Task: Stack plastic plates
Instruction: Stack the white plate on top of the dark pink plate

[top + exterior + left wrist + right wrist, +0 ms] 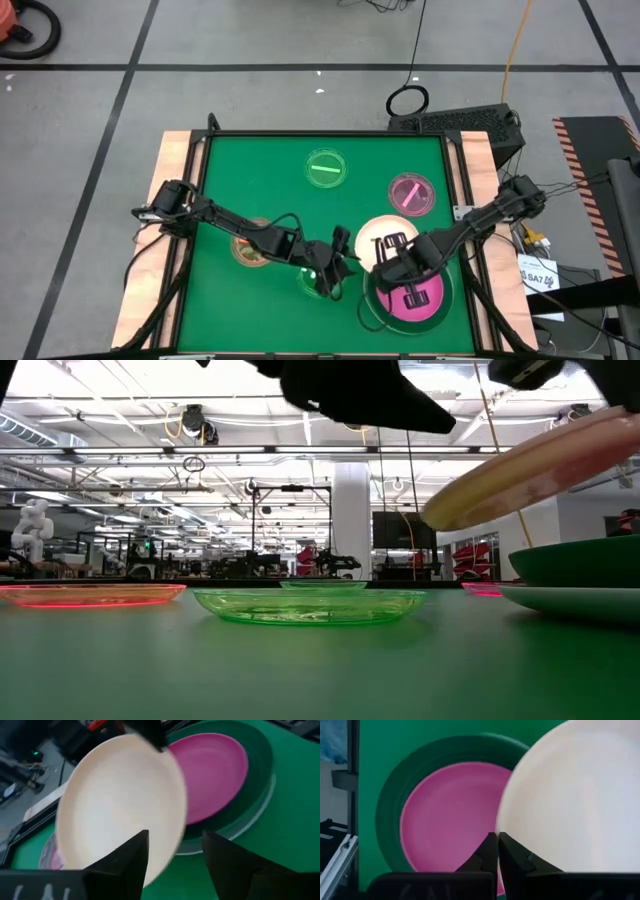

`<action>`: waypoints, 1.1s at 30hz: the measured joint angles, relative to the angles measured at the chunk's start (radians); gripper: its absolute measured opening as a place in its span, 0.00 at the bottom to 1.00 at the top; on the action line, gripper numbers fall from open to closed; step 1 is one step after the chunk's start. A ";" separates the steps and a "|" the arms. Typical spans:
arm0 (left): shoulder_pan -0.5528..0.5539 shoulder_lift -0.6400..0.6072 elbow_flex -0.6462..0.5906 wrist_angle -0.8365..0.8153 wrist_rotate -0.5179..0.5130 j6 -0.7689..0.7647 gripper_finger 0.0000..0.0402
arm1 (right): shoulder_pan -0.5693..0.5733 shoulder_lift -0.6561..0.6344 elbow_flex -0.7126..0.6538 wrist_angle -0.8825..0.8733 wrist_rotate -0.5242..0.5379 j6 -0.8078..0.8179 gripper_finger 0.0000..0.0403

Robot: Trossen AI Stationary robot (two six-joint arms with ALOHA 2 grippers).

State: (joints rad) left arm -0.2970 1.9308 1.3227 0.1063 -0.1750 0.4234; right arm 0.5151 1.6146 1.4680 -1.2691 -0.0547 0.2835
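The cream plate (385,240), smooth, round and matte, hangs tilted at lower right of the high view, its rim pinched in the right gripper (392,262) with fingers clamped together. Below it a pink plate (422,292) sits in a dark green plate (382,312). The left gripper (335,262) stands beside it, fingers apart. Four small translucent plates lie on the green mat (250,180): two green (326,167), one pink (411,193), one orange (250,250). A bright workshop hall lies behind.

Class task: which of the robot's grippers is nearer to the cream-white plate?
Right. The right gripper is shut on the cream-white plate, holding it tilted above the pink plate. The left gripper is open just beside its edge.
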 joint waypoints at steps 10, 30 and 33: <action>0.002 0.000 0.113 -0.176 -0.005 -0.110 0.48 | 0.120 -0.004 0.000 -0.016 0.000 0.182 0.00; 0.027 0.000 0.126 -0.269 -0.005 -0.178 0.48 | 0.354 -0.009 0.000 0.044 0.160 0.515 0.00; 0.028 0.000 0.126 -0.270 -0.005 -0.179 0.48 | 0.378 -0.009 0.000 0.050 0.188 0.554 0.00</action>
State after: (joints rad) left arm -0.2687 1.9312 1.4483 -0.1635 -0.1798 0.2447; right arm 0.8927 1.6058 1.4681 -1.2186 0.1330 0.8372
